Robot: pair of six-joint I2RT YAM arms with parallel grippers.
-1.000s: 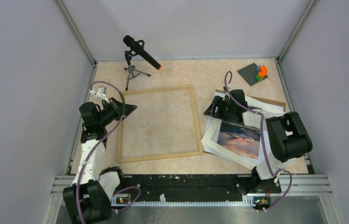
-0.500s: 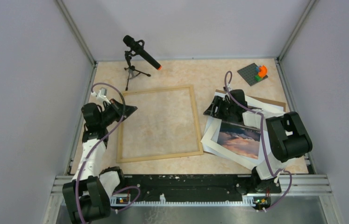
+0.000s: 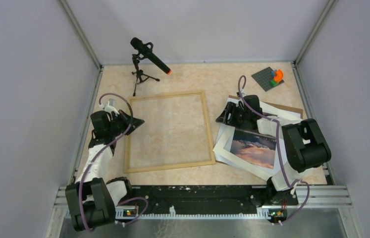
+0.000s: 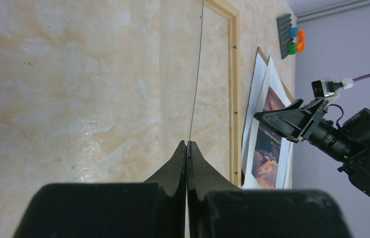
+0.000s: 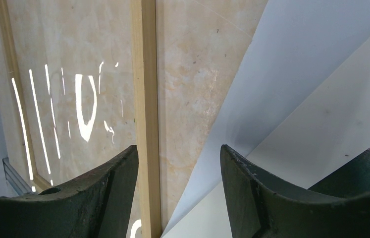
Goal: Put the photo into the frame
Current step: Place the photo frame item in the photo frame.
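Note:
The frame (image 3: 167, 167) of light wood strips lies flat at the table's centre. My left gripper (image 3: 138, 120) sits at its left strip, shut on the edge of a thin clear pane (image 4: 196, 74) that shows as a fine line running away from the fingertips (image 4: 187, 145). The photo (image 3: 253, 148), a sunset print on white paper, lies on top of white sheets right of the frame and also shows in the left wrist view (image 4: 264, 153). My right gripper (image 3: 221, 119) hovers open over the sheets' left edge, its fingers (image 5: 178, 148) straddling the frame's right strip (image 5: 148, 99) and a white sheet (image 5: 296, 99).
A microphone on a small tripod (image 3: 145, 54) stands at the back left. A grey plate with coloured blocks (image 3: 272, 78) sits at the back right. A brown board (image 3: 294, 109) pokes out under the white sheets. Grey walls close in both sides.
My left gripper has shifted slightly toward the near edge along the frame's left strip, still shut. The right arm and the photo have not moved.

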